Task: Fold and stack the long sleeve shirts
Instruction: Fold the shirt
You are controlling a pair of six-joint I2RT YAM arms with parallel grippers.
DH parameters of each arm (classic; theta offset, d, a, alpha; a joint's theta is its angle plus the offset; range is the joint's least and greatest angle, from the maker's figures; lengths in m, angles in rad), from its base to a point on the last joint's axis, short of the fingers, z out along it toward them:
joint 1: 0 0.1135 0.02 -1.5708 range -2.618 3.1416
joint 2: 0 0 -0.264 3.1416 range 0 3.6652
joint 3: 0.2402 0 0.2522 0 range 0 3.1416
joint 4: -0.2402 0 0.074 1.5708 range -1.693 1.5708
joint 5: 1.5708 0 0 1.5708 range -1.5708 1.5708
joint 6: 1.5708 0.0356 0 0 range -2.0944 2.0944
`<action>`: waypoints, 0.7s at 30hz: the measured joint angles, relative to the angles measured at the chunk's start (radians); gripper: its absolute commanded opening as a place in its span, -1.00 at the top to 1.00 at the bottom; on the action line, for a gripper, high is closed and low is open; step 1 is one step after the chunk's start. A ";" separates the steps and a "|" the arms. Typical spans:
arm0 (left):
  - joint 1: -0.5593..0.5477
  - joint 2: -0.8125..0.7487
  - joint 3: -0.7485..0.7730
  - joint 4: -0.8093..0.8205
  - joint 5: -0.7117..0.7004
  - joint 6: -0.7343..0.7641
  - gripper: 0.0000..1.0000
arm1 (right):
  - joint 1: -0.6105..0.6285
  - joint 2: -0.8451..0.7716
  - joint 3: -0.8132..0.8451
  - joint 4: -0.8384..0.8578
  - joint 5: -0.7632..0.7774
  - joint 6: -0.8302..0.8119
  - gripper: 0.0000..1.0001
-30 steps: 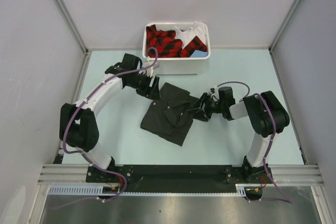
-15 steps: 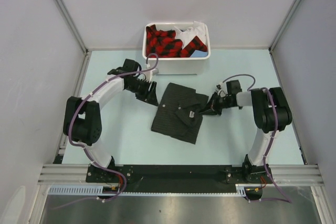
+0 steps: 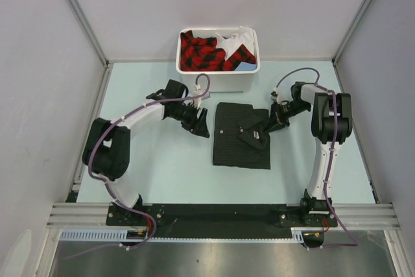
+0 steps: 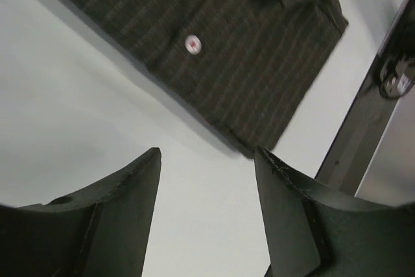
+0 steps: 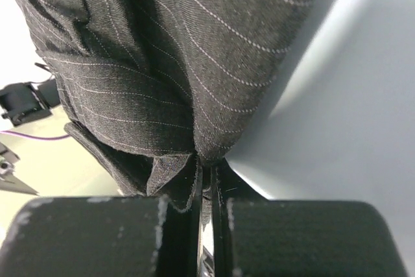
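A black pinstriped long sleeve shirt [image 3: 240, 135] lies folded into a rectangle on the pale table, collar and small white label toward its right side. My right gripper [image 3: 269, 124] is shut on the shirt's right edge; in the right wrist view the pinstriped cloth [image 5: 168, 63] bunches above the jaws, pinched between them. My left gripper [image 3: 202, 124] stands open just left of the shirt, apart from it. In the left wrist view its two fingers [image 4: 126, 215] frame bare table, with the shirt's buttoned front [image 4: 214, 50] lying beyond them.
A white bin [image 3: 218, 60] holding red-and-black plaid clothes and a white and a blue piece stands at the back of the table. Grey walls close in both sides. A metal rail [image 3: 220, 215] carries the arm bases at the near edge.
The right gripper closed on the shirt and dragged it to the right and back, squaring it. The left gripper followed rightward toward the shirt's left edge.
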 measured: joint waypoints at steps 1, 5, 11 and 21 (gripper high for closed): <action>-0.002 0.027 0.000 0.048 0.002 -0.054 -0.29 | 0.003 0.000 0.000 -0.002 0.002 -0.010 1.00; 0.000 0.143 -0.011 0.258 0.005 -0.292 -0.11 | 0.010 -0.006 -0.002 0.000 0.008 -0.032 1.00; -0.016 0.240 -0.023 0.440 -0.002 -0.513 0.54 | 0.032 -0.029 -0.012 0.017 0.047 -0.042 1.00; -0.062 0.134 -0.293 0.607 -0.008 -0.674 0.94 | 0.130 -0.059 0.007 0.023 0.144 -0.096 1.00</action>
